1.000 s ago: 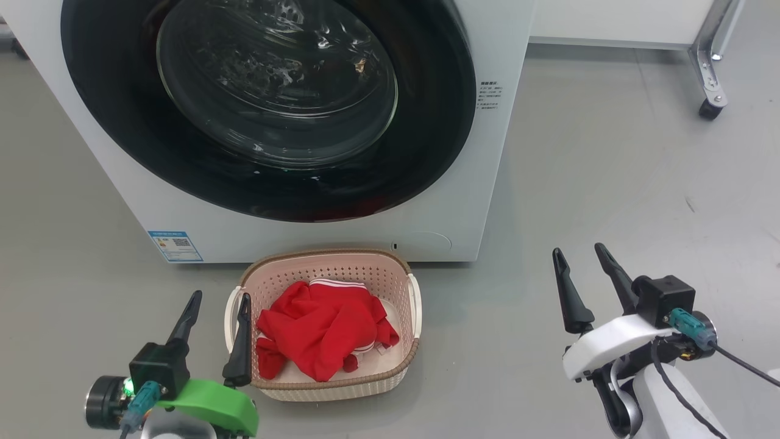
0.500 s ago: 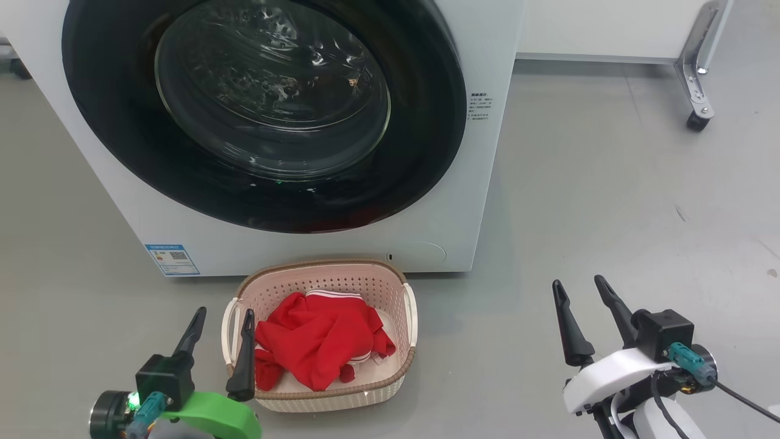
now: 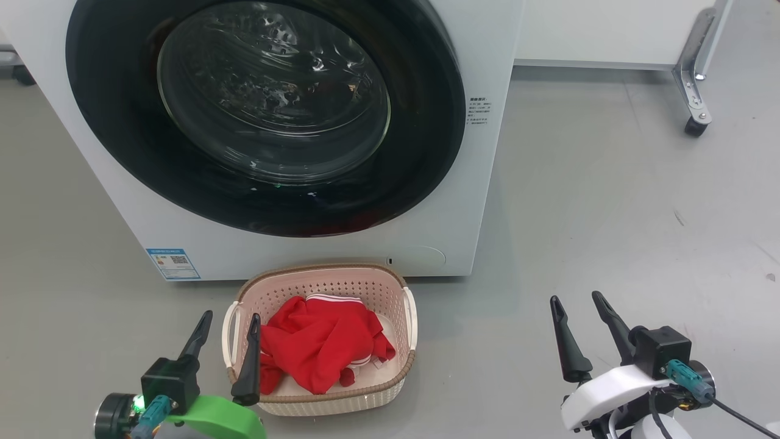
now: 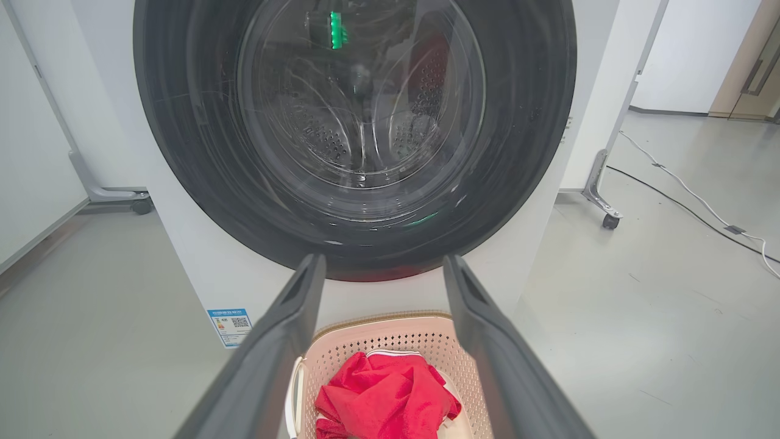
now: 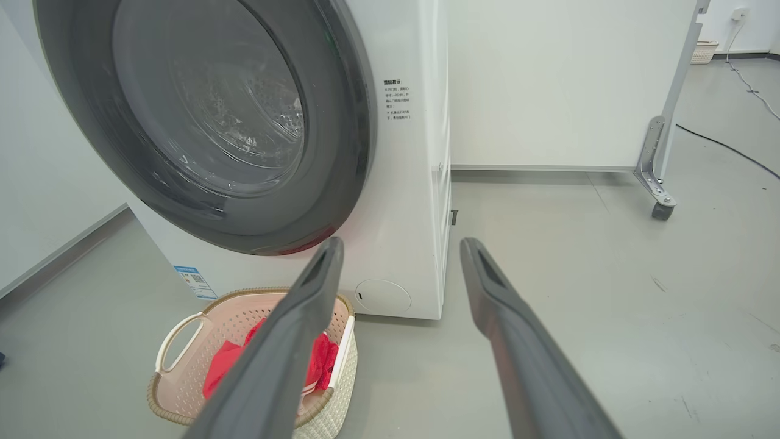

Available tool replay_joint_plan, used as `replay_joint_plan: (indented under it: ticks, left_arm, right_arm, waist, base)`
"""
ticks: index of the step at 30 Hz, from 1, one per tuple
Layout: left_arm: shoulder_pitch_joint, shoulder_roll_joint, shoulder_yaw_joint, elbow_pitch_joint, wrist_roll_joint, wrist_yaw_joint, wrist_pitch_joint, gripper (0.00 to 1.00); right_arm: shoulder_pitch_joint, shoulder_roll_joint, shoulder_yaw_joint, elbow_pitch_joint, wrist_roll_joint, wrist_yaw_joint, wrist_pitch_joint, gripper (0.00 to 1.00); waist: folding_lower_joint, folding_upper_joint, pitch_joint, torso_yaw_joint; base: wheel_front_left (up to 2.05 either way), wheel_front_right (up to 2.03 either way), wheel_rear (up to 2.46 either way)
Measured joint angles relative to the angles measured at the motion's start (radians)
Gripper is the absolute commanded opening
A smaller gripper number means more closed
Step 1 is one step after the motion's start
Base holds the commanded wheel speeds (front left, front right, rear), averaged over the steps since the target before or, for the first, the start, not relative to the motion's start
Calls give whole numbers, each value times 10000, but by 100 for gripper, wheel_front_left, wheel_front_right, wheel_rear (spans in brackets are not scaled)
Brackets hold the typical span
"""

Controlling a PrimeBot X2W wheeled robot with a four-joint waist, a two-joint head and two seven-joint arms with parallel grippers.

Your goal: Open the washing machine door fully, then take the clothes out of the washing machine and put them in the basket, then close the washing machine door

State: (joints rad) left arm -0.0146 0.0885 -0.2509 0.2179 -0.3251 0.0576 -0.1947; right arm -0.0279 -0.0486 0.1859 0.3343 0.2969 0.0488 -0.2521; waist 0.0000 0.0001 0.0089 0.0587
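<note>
Head view: the basket (image 3: 323, 269) stands on the grey floor (image 3: 609, 213), and the red clothes (image 3: 323, 350) lie crumpled inside it, a white striped band showing at the edge farthest from the robot. Directly behind the basket stands the washing machine (image 3: 481, 201). Its round black door (image 3: 268, 116) is shut flat against the white front, with the steel drum dimly visible through the glass. A small blue sticker (image 3: 172, 263) sits on the machine's front, behind and to the left of the basket.

The left claw (image 3: 231, 316) hangs at the basket's left side, spread wide and holding nothing. Its inner prong crosses the basket's left rim beside the white handle, and I cannot tell whether it touches. The right claw (image 3: 574, 297) is well to the right of the basket, also spread wide and empty, above bare floor.

Left wrist view: the basket and clothes show low between the spread prongs, the shut door beyond them. Right wrist view: the basket lies at the lower left, partly hidden by one prong.
</note>
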Motion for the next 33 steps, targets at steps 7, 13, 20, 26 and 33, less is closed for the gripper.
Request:
replay_joint_plan:
  ticks: [7,13,20,26,33]
  left_arm:
    - [6,2,-6,-59,0,0,21,100]
    - [24,4,-10,-105,0,77,88,100]
    - [87,4,-13,-176,2,79,88,100]
    - [220,-67,-90,59,2,77,90,0]
    - [634,-180,-180,800,-2,75,90,0]
  right_arm:
    - [43,2,21,-186,-2,-90,0,100]
    - [210,8,56,-280,-2,-121,2,100]
    - [212,19,58,-376,-2,-176,0,100]
    - [266,69,77,-173,4,-167,8,0]
    - [824,203,136,552,19,-163,48,0]
  waist:
    - [0,0,-15,-13]
    - [0,0,16,-14]
    - [0,0,40,3]
    - [0,0,35,9]
    - [0,0,35,8]
  base:
    - [0,0,0]
    - [0,0,0]
    - [0,0,0]
    - [0,0,0]
    - [0,0,0]
